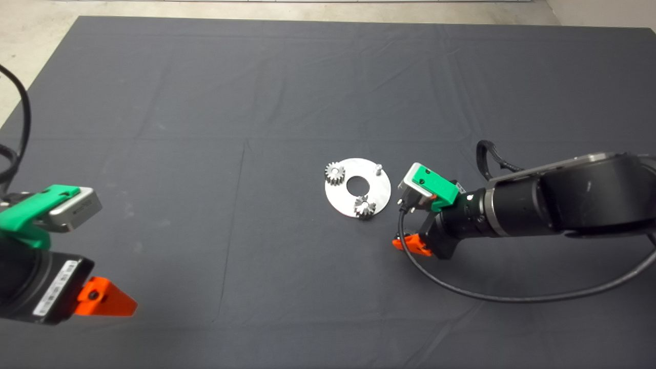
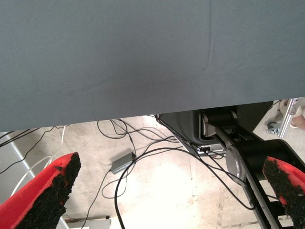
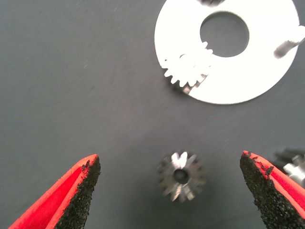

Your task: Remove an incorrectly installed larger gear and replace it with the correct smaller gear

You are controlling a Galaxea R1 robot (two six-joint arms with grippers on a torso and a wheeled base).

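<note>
Right gripper point(image 3: 169, 157): mine, low over the mat just beside the plate. Its two red fingers are spread wide and hold nothing.
Pads point(image 3: 81, 195): black, coarse and gritty, wedge-shaped.
Dark steel gear point(image 3: 181, 177): lies flat on the cloth between my fingers, touching neither. It has blunt glinting teeth and a round black centre hole. There is free cloth on both flanks.
Second dark gear point(image 3: 291, 163): only a toothed sliver shows, just past my one finger. I cannot tell which of the two dark gears is the wider.
Plate point(image 3: 238, 81): a flat pale metal disc with a smooth face, a crisp round edge and a large round hole in the middle. It sits beyond the dark gears, apart from both.
Near silvery gear point(image 3: 188, 67): on the plate, its teeth overhanging the rim towards me.
Pin point(image 3: 288, 45): a short bare metal peg, upright near the plate's edge, with nothing on it.
Far silvery gear point(image 1: 334, 173): on the plate's opposite rim.
Mat point(image 1: 205, 102): dark cloth with faint creases and fold lines, and wide open room on every side of the plate.
Left gripper point(image 1: 107, 302): parked at the mat's near left corner, fingers wide apart. Its view shows the mat edge and cables point(image 2: 143, 148) on the floor.
</note>
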